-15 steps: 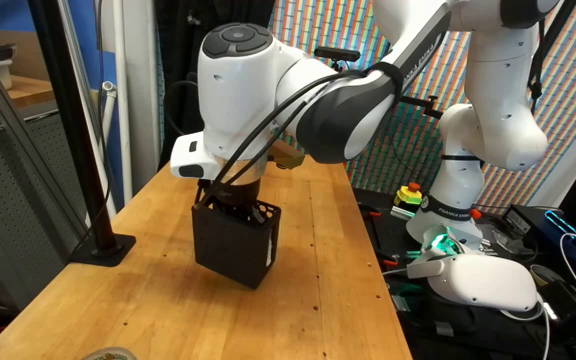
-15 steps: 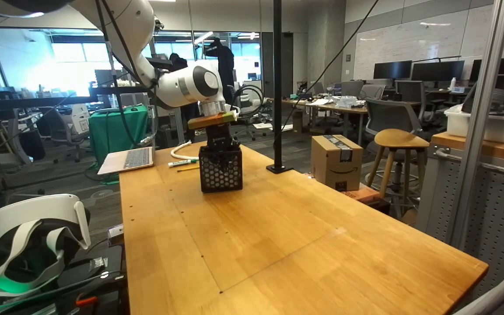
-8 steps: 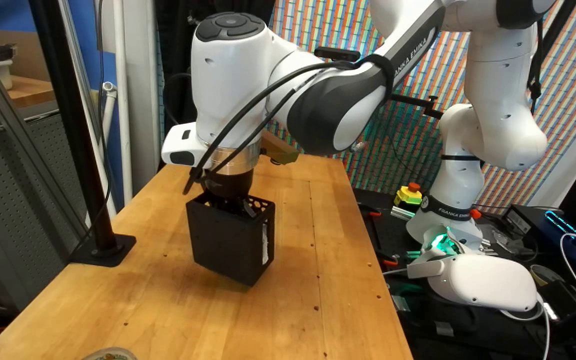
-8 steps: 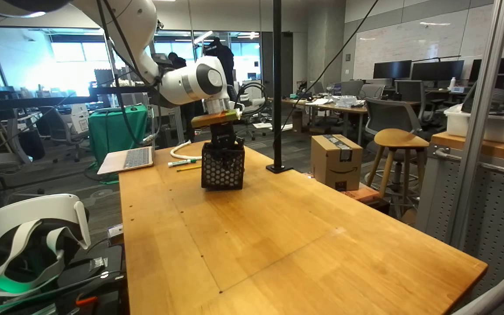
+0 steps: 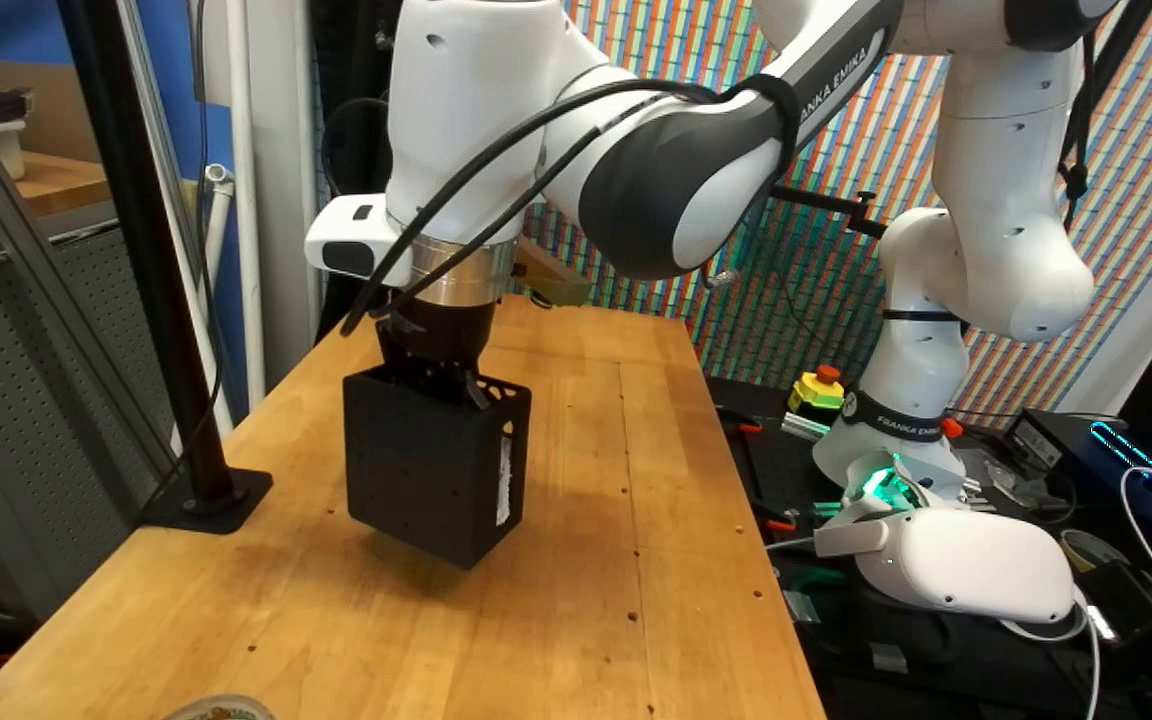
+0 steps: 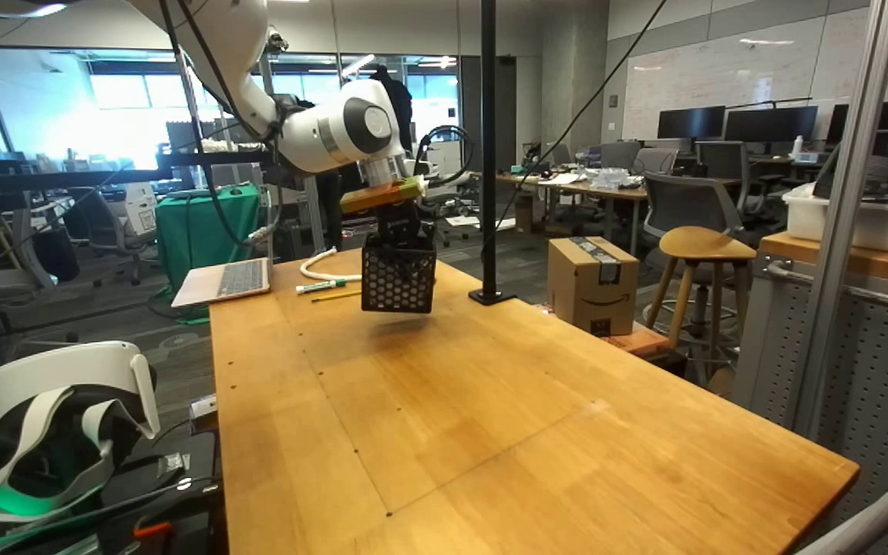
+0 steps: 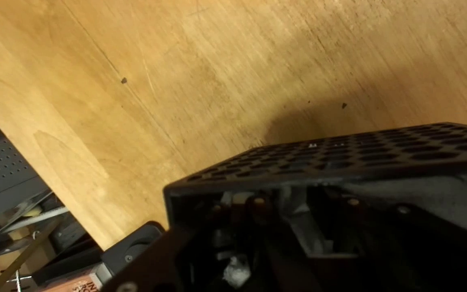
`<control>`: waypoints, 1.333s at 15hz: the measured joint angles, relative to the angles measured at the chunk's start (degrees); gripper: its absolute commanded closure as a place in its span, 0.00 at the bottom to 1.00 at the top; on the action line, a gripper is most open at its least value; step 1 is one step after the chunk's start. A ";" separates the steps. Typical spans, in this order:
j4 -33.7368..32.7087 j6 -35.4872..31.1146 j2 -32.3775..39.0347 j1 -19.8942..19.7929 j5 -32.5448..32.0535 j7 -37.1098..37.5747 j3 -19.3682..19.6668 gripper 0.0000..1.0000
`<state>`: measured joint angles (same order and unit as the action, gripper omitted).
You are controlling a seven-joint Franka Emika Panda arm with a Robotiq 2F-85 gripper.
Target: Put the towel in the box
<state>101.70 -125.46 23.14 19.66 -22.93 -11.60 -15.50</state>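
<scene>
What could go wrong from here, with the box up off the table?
The box hangs above the table from the gripper, whose hold is hidden or too dark to judge; the box might slip and drop. What may be the towel shows white through the box's side and could spill if the box tips. The pole stands to one side of the box; a swing that way might knock it.
</scene>
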 measured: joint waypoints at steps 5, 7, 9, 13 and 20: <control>0.47 -0.45 -0.78 0.52 -0.72 0.51 0.00 0.42; 1.31 -0.44 -0.68 1.09 -1.85 0.89 0.03 0.42; 2.41 -0.41 -0.31 1.94 -3.88 1.76 0.18 0.76; 3.27 -0.36 0.65 3.55 -7.28 3.88 0.69 0.84; 3.32 -1.94 0.18 4.40 -12.35 10.41 2.13 0.83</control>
<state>105.02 -127.40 23.31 24.06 -35.28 -1.19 -13.37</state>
